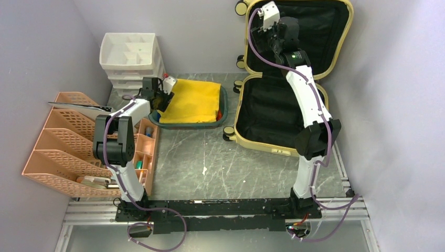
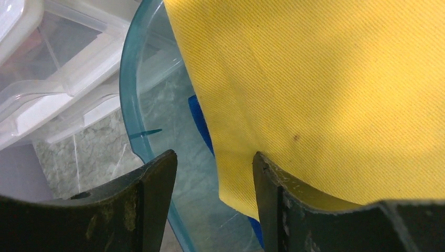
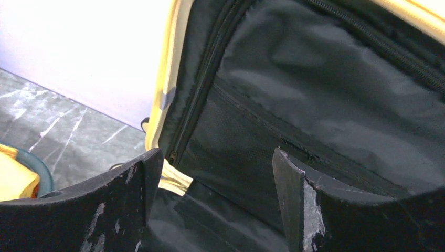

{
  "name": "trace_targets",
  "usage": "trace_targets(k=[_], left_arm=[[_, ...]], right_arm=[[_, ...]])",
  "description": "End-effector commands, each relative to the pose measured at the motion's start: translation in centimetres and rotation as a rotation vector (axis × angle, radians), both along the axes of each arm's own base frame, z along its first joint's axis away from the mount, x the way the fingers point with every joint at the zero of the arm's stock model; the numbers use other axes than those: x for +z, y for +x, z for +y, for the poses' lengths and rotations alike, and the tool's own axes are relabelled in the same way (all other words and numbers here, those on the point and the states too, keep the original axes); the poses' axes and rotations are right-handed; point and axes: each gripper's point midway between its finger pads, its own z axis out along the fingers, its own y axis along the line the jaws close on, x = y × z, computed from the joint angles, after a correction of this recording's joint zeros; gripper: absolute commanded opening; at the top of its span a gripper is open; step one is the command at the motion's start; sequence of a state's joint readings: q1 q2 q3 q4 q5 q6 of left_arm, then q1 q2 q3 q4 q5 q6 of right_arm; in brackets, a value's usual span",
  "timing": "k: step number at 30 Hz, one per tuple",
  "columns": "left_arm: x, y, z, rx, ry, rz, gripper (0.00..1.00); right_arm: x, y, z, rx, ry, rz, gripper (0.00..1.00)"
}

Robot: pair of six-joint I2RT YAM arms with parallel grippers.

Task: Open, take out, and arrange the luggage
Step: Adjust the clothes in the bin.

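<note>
From above, walls close the worktop on the left, back and right. The bare stretch lies in the middle, between my arm bases, the teal tray and the luggage. One luggage sits at the far right. Its lower shell lies flat close to the right wall, and its lid stands up against the back wall. Its long axis runs across the worktop from left to right. The wheel end points left toward the tray, and I count four wheels on that side. I see one yellow cloth in the tray, one white drawer unit behind it and one peach file rack at the left wall. My left tool hangs over the tray's left rim, and my right tool is up at the lid.

On my left wrist, the left tool is spread with nothing between its fingers. Below it lie the cloth's corner, the tray's curved rim and something blue under the cloth.

On my right wrist, the right tool gapes wide and grips nothing. It faces the black lining beside the lid's yellow left edge, with bare worktop beyond that edge.
</note>
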State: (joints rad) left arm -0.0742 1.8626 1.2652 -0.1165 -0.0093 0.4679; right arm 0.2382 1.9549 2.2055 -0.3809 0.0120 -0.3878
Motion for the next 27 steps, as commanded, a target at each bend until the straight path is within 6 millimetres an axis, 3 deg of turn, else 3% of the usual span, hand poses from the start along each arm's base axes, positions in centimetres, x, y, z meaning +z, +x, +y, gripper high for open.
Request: trace_targets(k=[1, 4, 6, 10, 14, 20, 23, 27], left_arm=[[-1.1, -1.7, 7.4, 0.178, 0.113, 0.067, 0.62], [-0.8, -1.7, 7.1, 0.161, 0.067, 0.062, 0.62], [0.1, -1.6, 5.7, 0.1, 0.0, 0.044, 0.68], [4.7, -0.6, 2.6, 0.0, -0.137, -0.076, 0.85], [9.1, 0.5, 1.2, -0.036, -0.185, -0.133, 0.94], [11.3, 1.6, 4.9, 0.101, -0.029, -0.214, 0.94], [11.0, 2.0, 6.9, 0.168, 0.053, -0.23, 0.9], [10.2, 2.9, 7.9, 0.207, 0.069, -0.239, 0.85]], right_arm=[[3.7, 0.1, -1.2, -0.05, 0.031, -0.098, 0.81], [3.0, -0.3, -0.4, -0.008, 0.051, -0.06, 0.81], [1.8, -1.3, 1.9, 0.126, 0.076, 0.003, 0.81], [-2.1, -5.6, 8.7, 0.45, 0.142, 0.182, 0.85], [-5.9, -8.8, 13.4, 0.535, 0.108, 0.277, 0.86], [-10.9, -10.6, 16.5, 0.539, 0.082, 0.378, 0.87], [-13.7, -10.7, 17.2, 0.516, 0.09, 0.445, 0.87], [-16.8, -10.9, 17.8, 0.502, 0.103, 0.526, 0.87]])
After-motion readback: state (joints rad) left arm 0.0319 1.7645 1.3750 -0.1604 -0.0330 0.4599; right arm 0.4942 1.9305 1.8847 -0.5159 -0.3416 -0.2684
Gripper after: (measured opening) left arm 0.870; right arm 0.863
